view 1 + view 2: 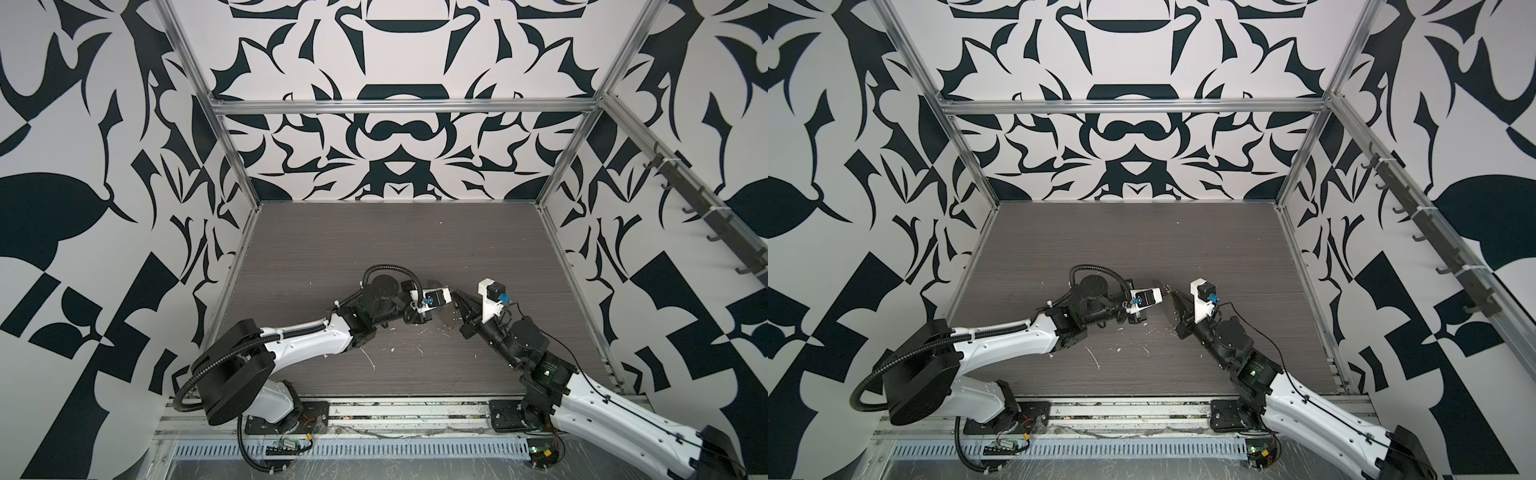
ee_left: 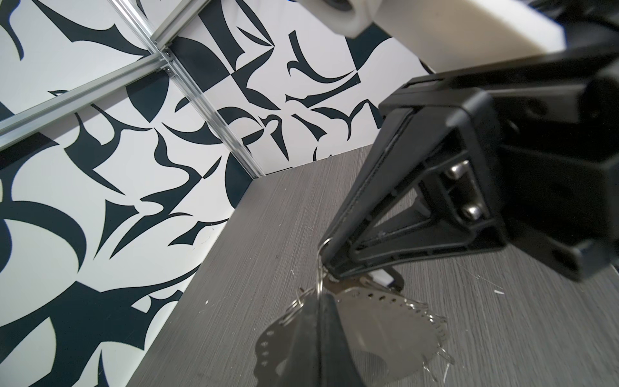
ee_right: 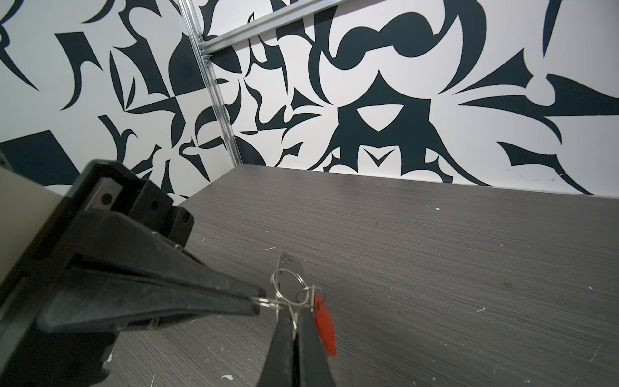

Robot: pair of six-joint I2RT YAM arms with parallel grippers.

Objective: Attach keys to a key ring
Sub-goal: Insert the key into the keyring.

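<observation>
Where the jaws meet, key ring [image 2: 378,325]: over worktop [image 2: 268,268], 3 o'clock of centre.
Left gripper [image 3: 256,303]: jaws pinching a split ring [image 3: 263,300].
Right gripper [image 2: 330,264]: jaws clenched on wire loops [image 3: 278,295].
Handling: likely light, thin, slippery; pinch the rim.

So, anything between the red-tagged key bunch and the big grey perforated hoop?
Nothing visible does. The red-orange plastic tag hangs beside the shut right gripper, and the thin silver split rings at its tip meet the rim of the flat grey perforated key ring beside the shut left gripper.
</observation>
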